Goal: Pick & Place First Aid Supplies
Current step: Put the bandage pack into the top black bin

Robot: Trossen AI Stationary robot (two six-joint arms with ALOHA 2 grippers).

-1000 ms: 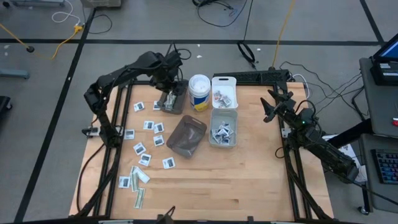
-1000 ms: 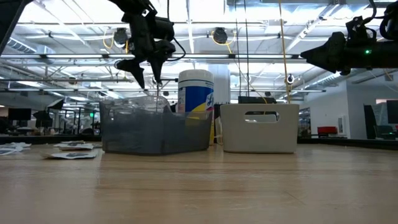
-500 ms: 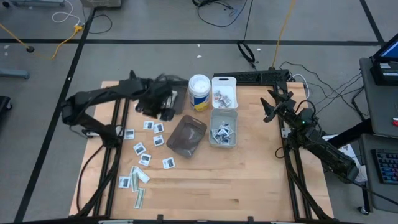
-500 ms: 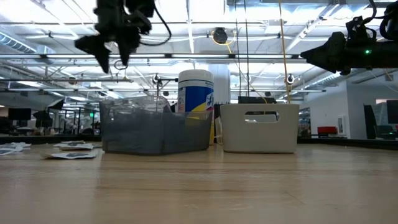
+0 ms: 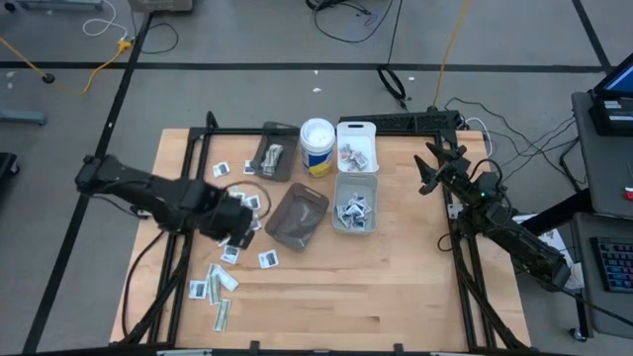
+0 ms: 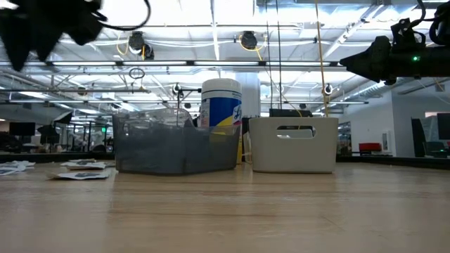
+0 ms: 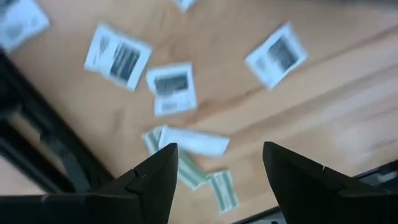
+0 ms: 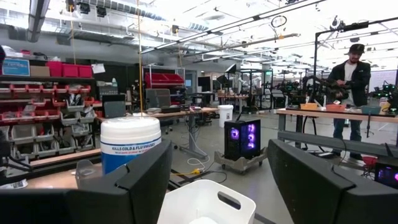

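Left gripper point(image 5: 240, 225) blurred from above, covering some white square packets point(image 7: 172, 87); packet print too smeared to read. Smoky bin point(image 6: 176, 147) contents unclear at table level. White bin point(image 8: 205, 204) cut off by frame edge.

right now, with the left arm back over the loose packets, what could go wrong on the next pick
The packets lie close together, and in the left wrist view two green-white strips overlap, so the open left gripper may pinch two at once or slide one away. They are flat on the wood, so the fingertips could scrape the table. The smoky bin sits close beside the gripper and could be nudged.
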